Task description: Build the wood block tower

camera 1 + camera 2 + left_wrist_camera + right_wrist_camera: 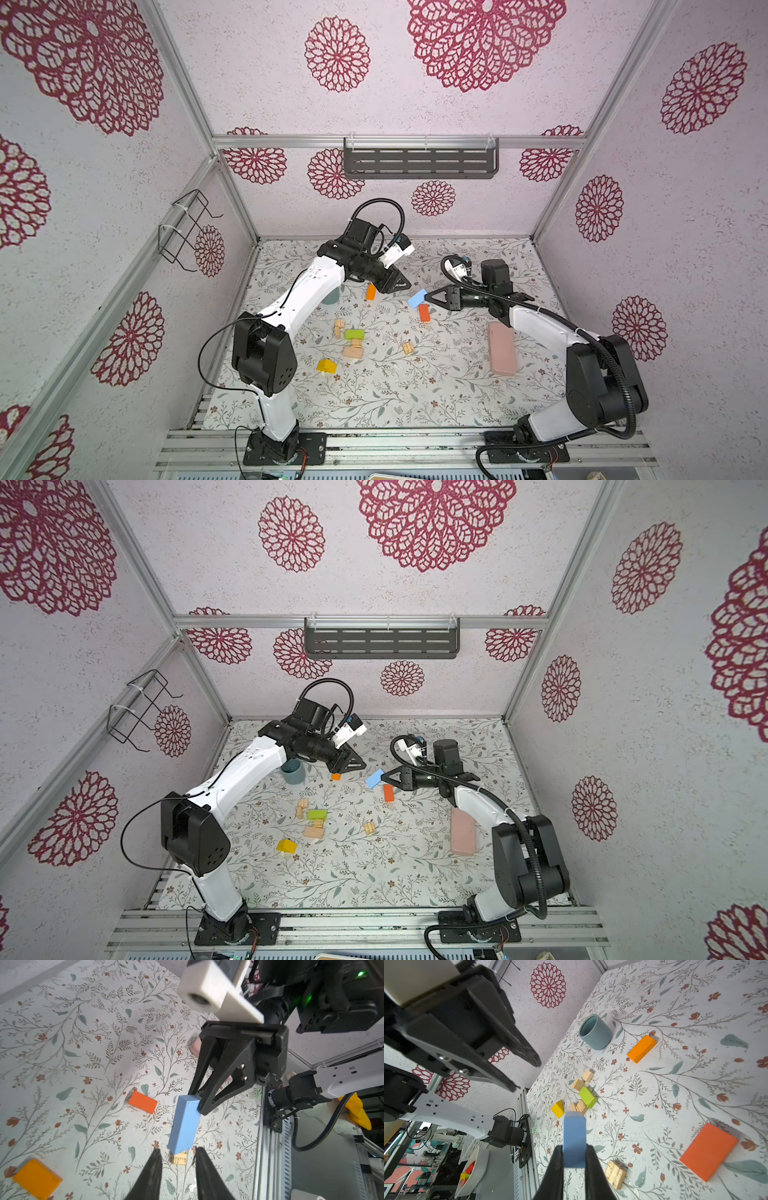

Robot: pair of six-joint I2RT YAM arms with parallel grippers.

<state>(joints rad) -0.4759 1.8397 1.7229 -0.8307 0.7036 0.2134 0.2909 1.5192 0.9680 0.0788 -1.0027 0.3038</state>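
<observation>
Clock laid on the table (415,395) as in the top views, 12 = back wall

Right gripper (574,1147) was clamped on the light blue block (574,1138). It gripped one end, and the rest stuck out past the fingertips toward the left gripper (177,1149). The block sat at about 1 o'clock from table centre and looked clear of the surface

Left gripper's jaws stood apart with a moderate gap and nothing between them. Its tips were near the block's free end, at the block's 10 o'clock, not touching

Around it:
- red-orange block (424,313) lay flat just beside the blue one, at its 5 o'clock
- orange block (371,292) lay at 11 o'clock from centre, just beside the left gripper
- grey-blue mug (293,771) stood upright at 10 o'clock; the left arm passed over it and hid most of it in a top view
- pink slab (502,349) lay flat at 3 o'clock beside the right arm, well apart from the blocks
- grooved wood block (408,347) lay alone near centre, at 6 o'clock

Cluster just off centre at 9 o'clock: green block (354,333) with plain wood blocks (353,352) touching it, two at its 9 to 10 o'clock and two at its 6 o'clock. Couldn't tell whether any piece sat on another. Yellow block (326,366) lay at 8 o'clock, near the cluster but apart from it
</observation>
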